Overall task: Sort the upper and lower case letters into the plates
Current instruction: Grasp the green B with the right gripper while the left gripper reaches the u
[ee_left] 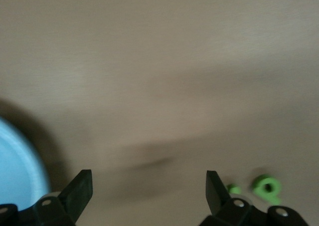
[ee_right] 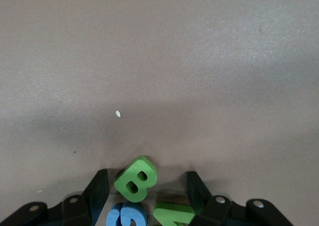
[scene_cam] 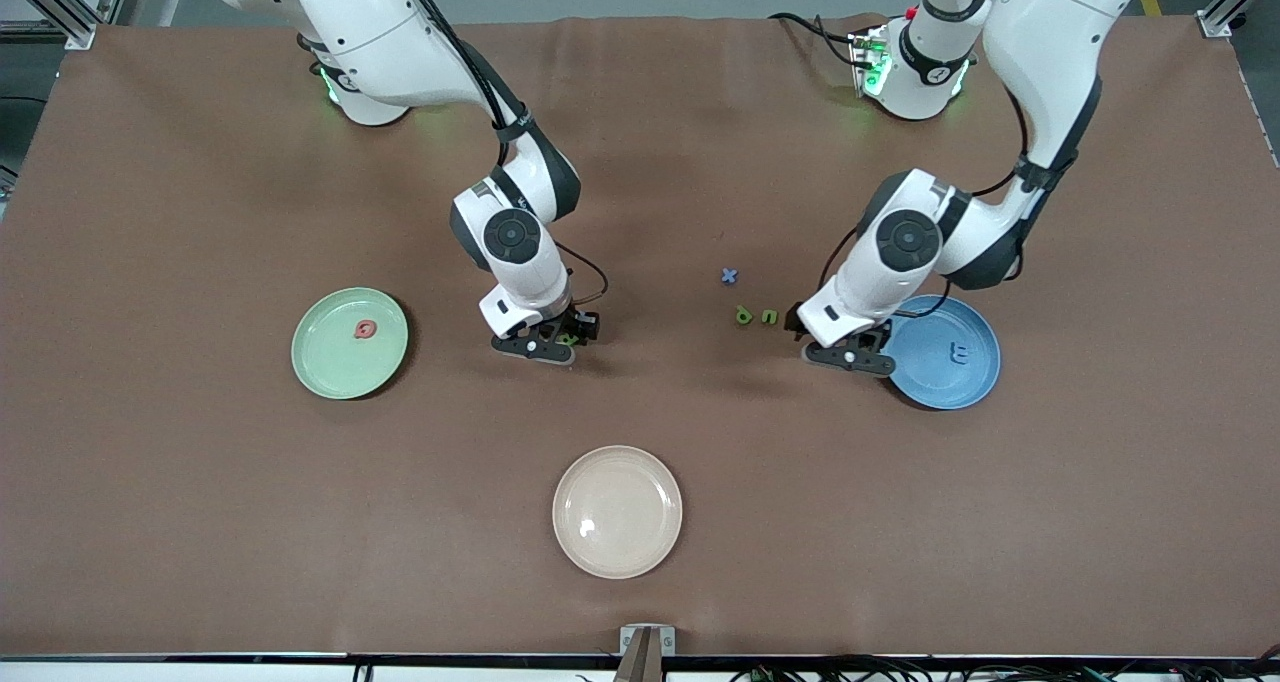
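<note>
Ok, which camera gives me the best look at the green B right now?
The right wrist view: the green B sits between the open fingers of the right gripper, its shape plain to read. The front view shows only a green speck under that gripper. The left wrist view does not show it.

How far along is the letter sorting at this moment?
Two letters look placed: the red Q in the green plate and the blue m in the blue plate. The right claw is open around the green B; the left claw is open, empty. Blue x, green p and n remain, plus G and N.
</note>
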### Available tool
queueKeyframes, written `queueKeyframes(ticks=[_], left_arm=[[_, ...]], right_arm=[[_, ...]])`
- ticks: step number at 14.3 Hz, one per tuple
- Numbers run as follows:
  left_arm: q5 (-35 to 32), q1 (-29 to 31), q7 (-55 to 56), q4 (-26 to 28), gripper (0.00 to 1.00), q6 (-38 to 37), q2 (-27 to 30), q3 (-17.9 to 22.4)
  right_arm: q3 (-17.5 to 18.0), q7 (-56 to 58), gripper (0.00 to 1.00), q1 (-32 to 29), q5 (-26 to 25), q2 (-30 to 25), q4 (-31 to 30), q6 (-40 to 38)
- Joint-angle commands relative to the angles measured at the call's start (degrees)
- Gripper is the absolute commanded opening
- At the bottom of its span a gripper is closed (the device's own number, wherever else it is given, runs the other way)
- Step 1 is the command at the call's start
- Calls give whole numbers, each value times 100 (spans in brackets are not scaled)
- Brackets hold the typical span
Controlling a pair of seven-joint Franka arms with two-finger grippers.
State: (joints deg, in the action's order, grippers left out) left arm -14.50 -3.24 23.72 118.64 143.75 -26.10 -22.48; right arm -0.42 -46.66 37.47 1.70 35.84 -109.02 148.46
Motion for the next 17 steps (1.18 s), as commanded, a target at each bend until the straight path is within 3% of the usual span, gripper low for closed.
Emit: queueKeyframes(ticks=[1,5,8,11,17], left_arm=[[-62,-326,553,-376,100,-40,-263,-11],[-88,-730,968,-395,100,-40,-421,-2],[-123,-713,968,-325,99,-31,-501,6],[-123,-625,968,-44,94,-31,-335,6],[-123,-476,977,475,88,144,-26,15]], right_arm=[[-64,-80,43,50,-196,37,13,-28],[-81,-71,2,-38,-232,37,4,-37],[-204,304,0,-169,-293,-76,-14,-307],[-222,1322,0,-678,-302,-699,-276,-1020],[-222,4108,0,-2303,-302,-1755,-1462,-995]])
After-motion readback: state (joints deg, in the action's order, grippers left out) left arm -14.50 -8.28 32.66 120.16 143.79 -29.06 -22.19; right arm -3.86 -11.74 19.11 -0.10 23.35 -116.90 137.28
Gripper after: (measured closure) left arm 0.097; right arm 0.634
